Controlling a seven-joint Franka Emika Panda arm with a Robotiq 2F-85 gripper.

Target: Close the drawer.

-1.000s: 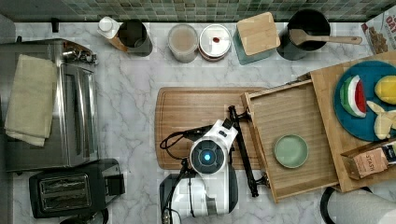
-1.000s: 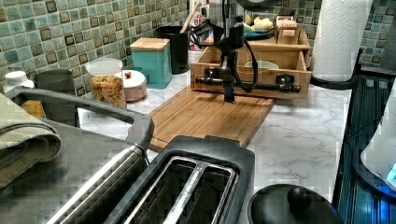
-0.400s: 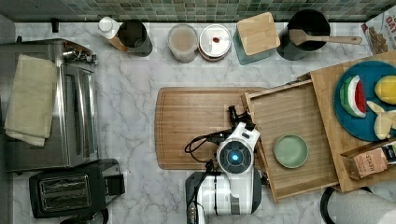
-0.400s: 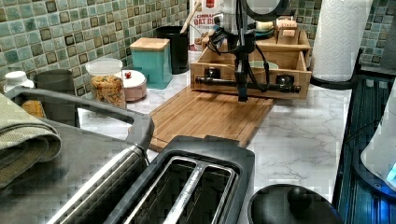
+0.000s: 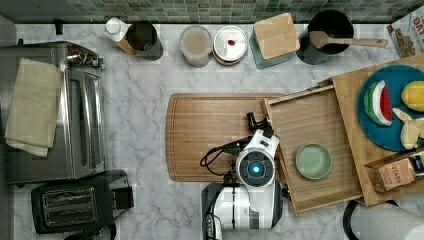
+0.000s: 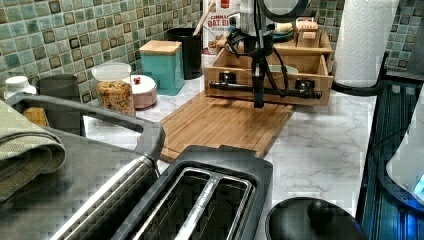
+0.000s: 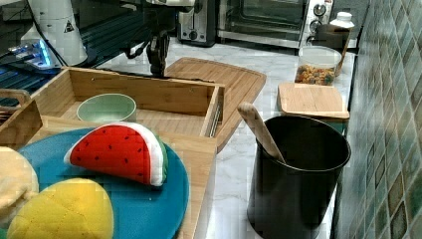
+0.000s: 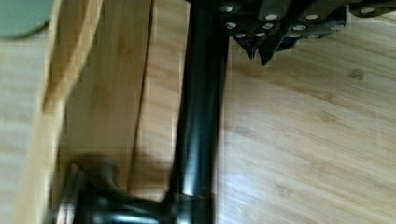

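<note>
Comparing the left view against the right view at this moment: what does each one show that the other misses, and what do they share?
Left view alone: the black bar handle across the front of the drawer and the paper towel roll.
Right view alone: the watermelon slice and a yellow piece on the blue plate, plus the inside of the black utensil holder.
Shared: the drawer pulled out over the cutting board, the green bowl inside it, and the gripper hanging just in front of the drawer.
</note>
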